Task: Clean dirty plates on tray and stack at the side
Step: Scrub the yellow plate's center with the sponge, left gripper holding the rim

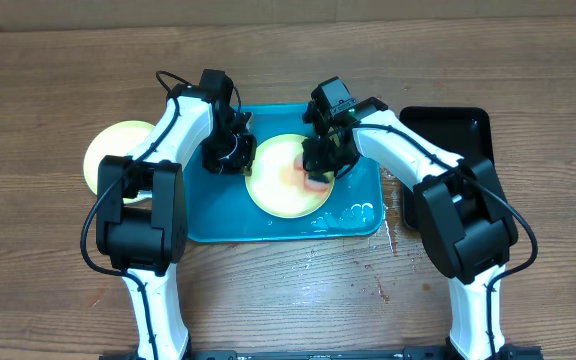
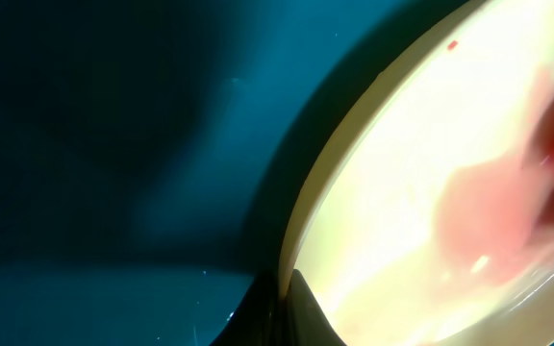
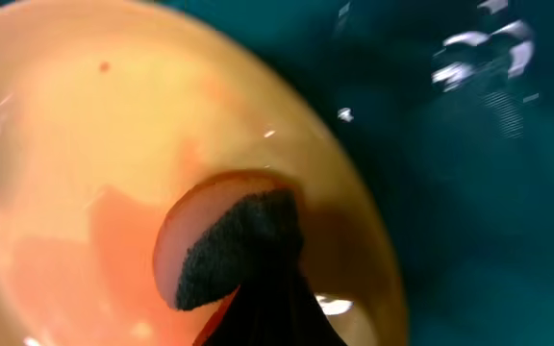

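Overhead: I'm seeing red-smeared cream round plate (image 1: 283, 195) sitting in turquoise rectangular plastic tray (image 1: 208, 215) on wooden bench (image 1: 48, 80). L gripper (image 1: 230, 152) is sitting at its left rim. L wrist: opening, can't tell. R wrist: R gripper (image 1: 320, 165) is clamping dark round scrub pad (image 3: 229, 255) against plate.

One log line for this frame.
right gripper: sponge on smeared plate in tray | left gripper: at its rim | second plate: off tray, left
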Available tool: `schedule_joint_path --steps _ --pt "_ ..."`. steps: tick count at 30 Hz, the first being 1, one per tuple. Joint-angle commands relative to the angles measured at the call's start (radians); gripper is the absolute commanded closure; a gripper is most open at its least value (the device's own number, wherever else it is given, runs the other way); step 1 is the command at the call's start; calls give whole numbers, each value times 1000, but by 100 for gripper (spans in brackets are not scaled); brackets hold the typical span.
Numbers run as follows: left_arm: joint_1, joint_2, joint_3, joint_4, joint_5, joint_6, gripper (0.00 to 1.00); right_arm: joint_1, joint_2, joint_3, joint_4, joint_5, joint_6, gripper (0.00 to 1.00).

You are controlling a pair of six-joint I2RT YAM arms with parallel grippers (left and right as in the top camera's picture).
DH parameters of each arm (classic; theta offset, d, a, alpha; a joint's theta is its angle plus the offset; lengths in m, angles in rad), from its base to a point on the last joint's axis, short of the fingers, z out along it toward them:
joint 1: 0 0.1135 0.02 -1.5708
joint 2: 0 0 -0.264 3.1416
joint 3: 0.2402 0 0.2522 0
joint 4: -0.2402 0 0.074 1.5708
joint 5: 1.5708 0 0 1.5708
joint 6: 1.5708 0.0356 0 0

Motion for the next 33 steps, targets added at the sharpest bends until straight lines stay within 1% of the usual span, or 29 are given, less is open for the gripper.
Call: schedule_joint_path --steps 1,6,8,15,18,24,28,33 --pt "23 -20 -4 -7 -23 23 96 0 -5 -3 24 258 -8 96" --pt "23 -20 -4 -5 -22 23 96 31 -5 -3 73 269 -31 96" --pt "23 -20 -4 -5 -22 23 96 46 -5 -4 91 230 -31 96" --pt "23 -20 -4 -5 -22 23 96 77 17 -35 169 -46 -8 96" --pt "23 -20 -4 -6 -22 23 96 77 58 -35 170 -109 43 96" --pt "23 -20 -4 -3 -14 23 96 79 96 -35 158 -314 48 96" --pt "24 -20 -4 4 -1 23 96 84 92 -34 147 -478 -13 96" --pt "23 -20 -4 4 3 22 96 82 92 -32 68 -533 -86 96"
